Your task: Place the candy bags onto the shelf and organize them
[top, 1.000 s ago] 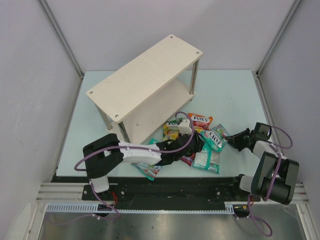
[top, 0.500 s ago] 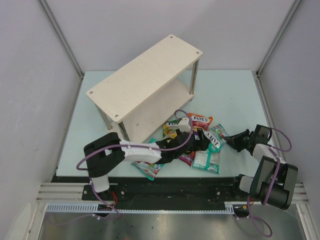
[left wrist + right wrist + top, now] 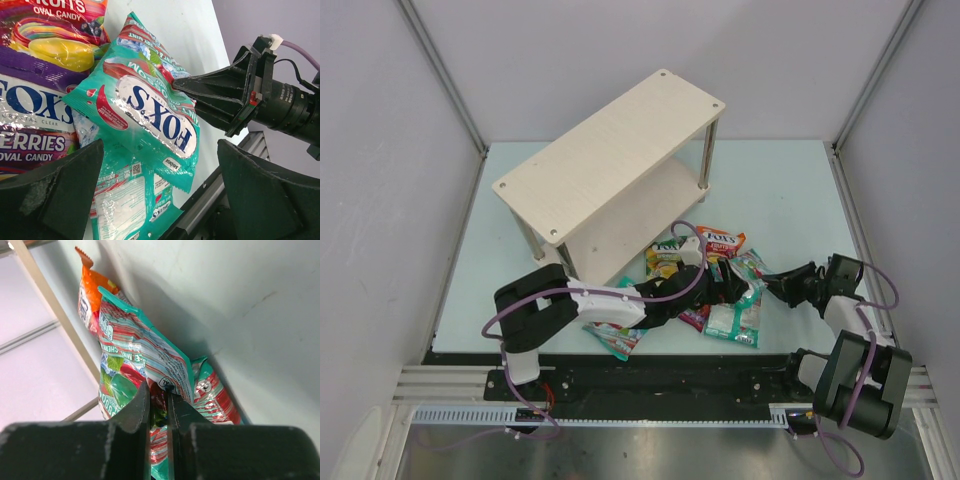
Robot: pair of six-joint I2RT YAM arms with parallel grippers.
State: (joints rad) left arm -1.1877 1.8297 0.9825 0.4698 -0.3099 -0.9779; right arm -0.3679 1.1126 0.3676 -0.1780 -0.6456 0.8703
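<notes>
Several candy bags [image 3: 732, 320] are heaped on the pale table [image 3: 780, 190], just in front of the near right corner of the two-tier wooden shelf [image 3: 610, 165]. The uppermost teal bag [image 3: 150, 110] is tilted across a purple berries bag [image 3: 30, 120] and a second teal bag [image 3: 125, 200] (its FOX'S logo reads upside down in the left wrist view). One edge of it is pinched by the right gripper [image 3: 157, 392], whose jaws are drawn together on the foil with little more than the pouch between them. The left gripper [image 3: 160, 147] is held low over the same heap with its fingers spread wide. The teal bag is framed between them, nothing is clasped, and whether they touch it cannot be told. A red-orange fruits bag [image 3: 723, 240] and a green-yellow bag [image 3: 665, 258] are seen at the far side of the heap, nearest the shelf. One more teal bag [image 3: 615, 340] lies apart, partly under the left arm near the table's front edge.
</notes>
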